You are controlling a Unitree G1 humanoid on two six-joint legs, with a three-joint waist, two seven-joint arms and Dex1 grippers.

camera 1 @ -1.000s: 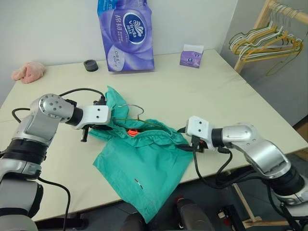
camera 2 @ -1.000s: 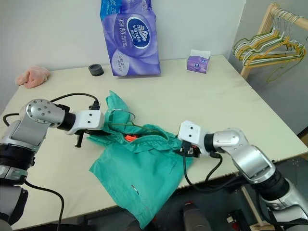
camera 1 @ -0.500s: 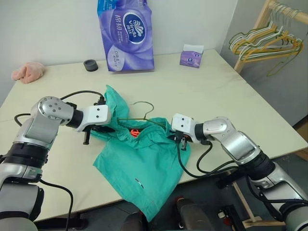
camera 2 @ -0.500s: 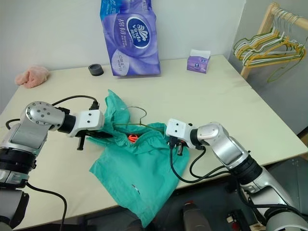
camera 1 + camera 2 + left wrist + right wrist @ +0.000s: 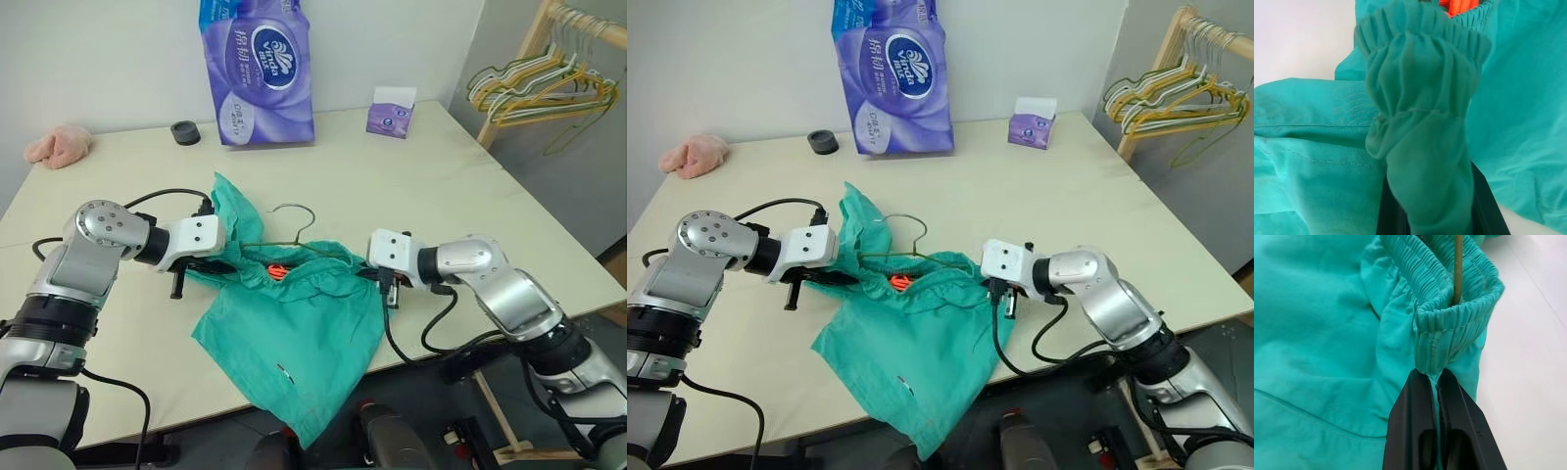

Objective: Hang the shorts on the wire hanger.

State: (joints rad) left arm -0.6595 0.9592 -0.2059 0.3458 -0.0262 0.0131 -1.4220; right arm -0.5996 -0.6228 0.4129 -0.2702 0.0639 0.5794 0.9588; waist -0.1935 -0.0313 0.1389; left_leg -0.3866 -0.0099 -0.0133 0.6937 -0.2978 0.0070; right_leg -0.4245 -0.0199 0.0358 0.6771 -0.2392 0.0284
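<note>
Two grippers hold the work between them. The right gripper has its black fingers pressed together on a thin fold of teal fabric just below the gathered elastic waistband. The left gripper is likewise closed, with a bunched length of the same waistband draped over and between its fingers in the left wrist view.

The shorts lie on the cream table near its front edge, one leg trailing over that edge. The wire hanger is partly inside them: its olive wire enters the waistband opening, seen as a thin rod in the right wrist view, and its hook stands clear of the fabric toward the back of the table. An orange cord shows at the middle of the waistband.

Progress, as judged: insertion of the hanger appears largely done, though whether both shoulders of the wire sit inside the waistband cannot be told. What seems left is to settle the waistband evenly on the wire.

Legible matter: the purple tissue pack carries an oval logo that probably reads "Vinda" with Chinese characters beside it; print on the small purple tissue box is too small to read.
</note>
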